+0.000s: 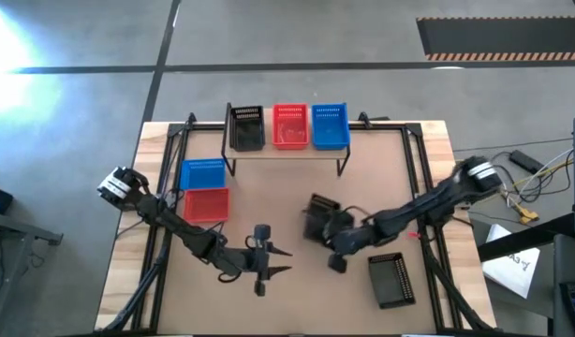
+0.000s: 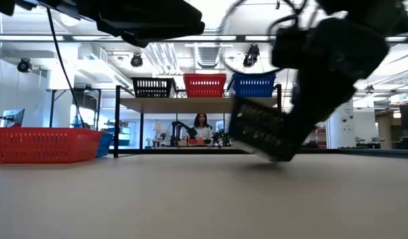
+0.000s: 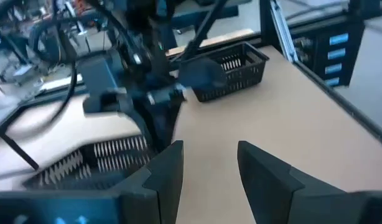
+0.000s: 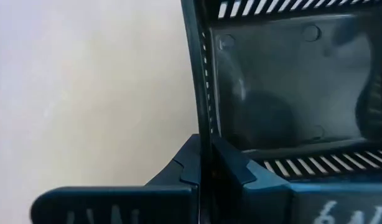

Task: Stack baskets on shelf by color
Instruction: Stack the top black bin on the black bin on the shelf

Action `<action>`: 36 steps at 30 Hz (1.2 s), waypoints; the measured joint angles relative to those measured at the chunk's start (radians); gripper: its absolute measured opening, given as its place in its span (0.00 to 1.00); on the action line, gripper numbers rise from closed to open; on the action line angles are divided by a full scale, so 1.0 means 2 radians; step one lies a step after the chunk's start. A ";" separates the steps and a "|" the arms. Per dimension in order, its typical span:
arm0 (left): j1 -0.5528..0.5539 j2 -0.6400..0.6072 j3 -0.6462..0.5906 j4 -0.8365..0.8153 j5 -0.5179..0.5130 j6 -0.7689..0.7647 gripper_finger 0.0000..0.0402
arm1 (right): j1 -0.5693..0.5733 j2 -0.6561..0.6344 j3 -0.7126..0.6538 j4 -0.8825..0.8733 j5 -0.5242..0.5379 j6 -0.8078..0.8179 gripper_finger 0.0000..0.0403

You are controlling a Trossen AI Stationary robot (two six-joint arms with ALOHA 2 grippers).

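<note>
Lifting a black basket (image 1: 317, 217) by its wall, the right gripper (image 1: 336, 239) pinches the rim mid-table, one corner near the tabletop (image 1: 362, 178). Raise it level, then nest it in the black basket on the shelf (image 1: 245, 126). Left gripper (image 1: 262, 271) waits, fingers apart and empty.

Strong white glare washes the grey concrete floor (image 1: 25, 37) at the high view's upper left; the pale wooden tabletop (image 1: 287, 281) is evenly lit with soft shadows; bright ceiling strip lights (image 2: 210, 45) backlight the low view; the left wrist view is motion-blurred.
</note>
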State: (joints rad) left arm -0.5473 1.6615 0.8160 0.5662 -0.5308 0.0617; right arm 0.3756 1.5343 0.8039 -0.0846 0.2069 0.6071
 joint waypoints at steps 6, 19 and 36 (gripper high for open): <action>0.000 0.000 0.012 -0.054 0.001 0.046 0.37 | -0.001 0.114 0.145 -0.082 0.004 -0.048 0.03; 0.012 0.002 -0.010 -0.123 -0.011 -0.046 0.48 | -0.001 0.228 0.365 -0.182 -0.001 -0.158 0.03; 0.011 0.002 -0.015 -0.214 0.005 -0.173 0.27 | -0.001 0.246 0.381 -0.184 0.070 -0.155 0.03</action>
State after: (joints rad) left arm -0.5255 1.6665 0.7863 0.1386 -0.5206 -0.2837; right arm 0.3729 2.0254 1.5665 -0.4525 0.3462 0.2970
